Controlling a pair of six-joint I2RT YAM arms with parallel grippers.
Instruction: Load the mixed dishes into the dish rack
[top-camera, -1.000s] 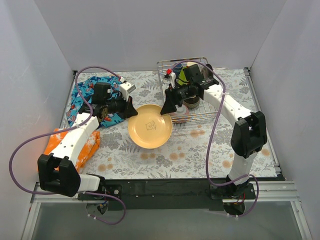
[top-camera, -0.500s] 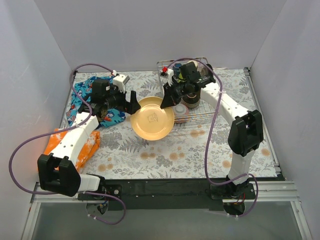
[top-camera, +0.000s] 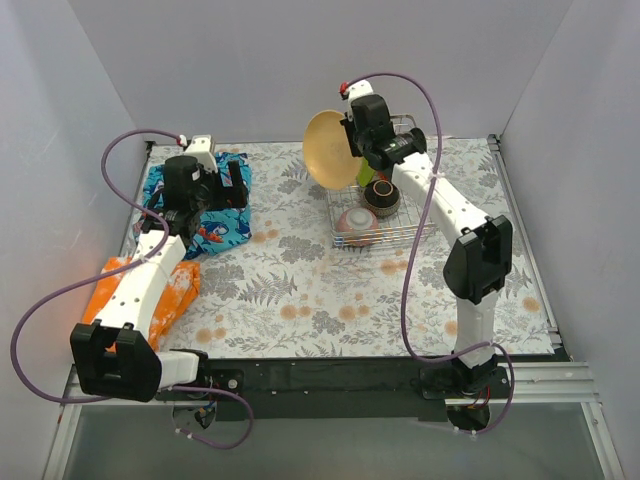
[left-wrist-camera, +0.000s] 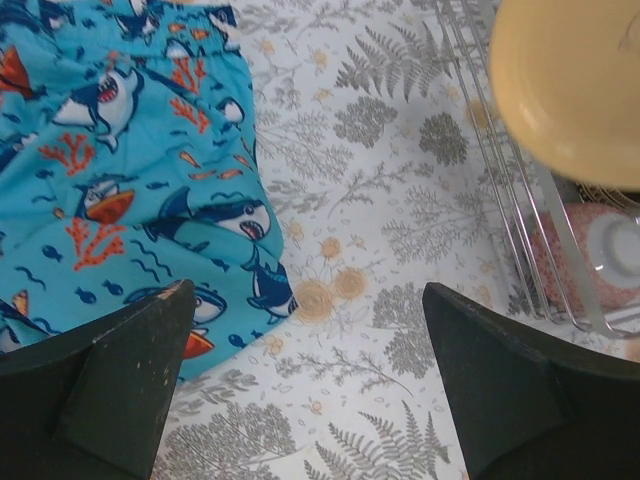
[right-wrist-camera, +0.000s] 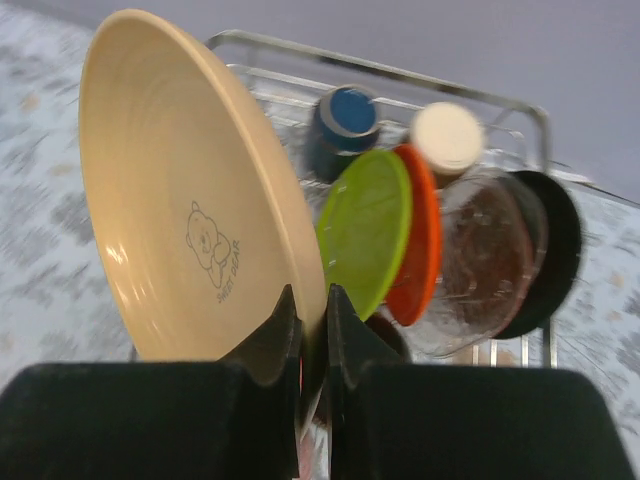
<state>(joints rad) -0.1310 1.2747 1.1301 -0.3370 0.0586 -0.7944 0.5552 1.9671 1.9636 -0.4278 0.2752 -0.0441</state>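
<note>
My right gripper (top-camera: 347, 150) is shut on the rim of a tan-yellow plate (top-camera: 328, 150), which it holds upright on edge above the left end of the silver wire dish rack (top-camera: 412, 236). In the right wrist view the fingers pinch the plate (right-wrist-camera: 190, 210) at its lower edge. Behind it in the rack (right-wrist-camera: 380, 70) stand a green plate (right-wrist-camera: 365, 230), an orange plate (right-wrist-camera: 420, 235), a black plate (right-wrist-camera: 560, 250), a dark blue mug (right-wrist-camera: 340, 125) and a beige cup (right-wrist-camera: 447, 135). My left gripper (left-wrist-camera: 305, 390) hangs open and empty over the tablecloth, beside the blue shark cloth (left-wrist-camera: 130, 170).
A dark brown bowl (top-camera: 383, 195) and an upturned pinkish bowl (top-camera: 355, 222) sit in the rack's near part. An orange cloth (top-camera: 175, 290) lies at the table's left, near the left arm. White walls enclose the table at the back and on both sides.
The plate passed from my left gripper to my right. The left opened and drew back over the blue cloth. The right lifted the plate, turned on edge, up to the rack.
</note>
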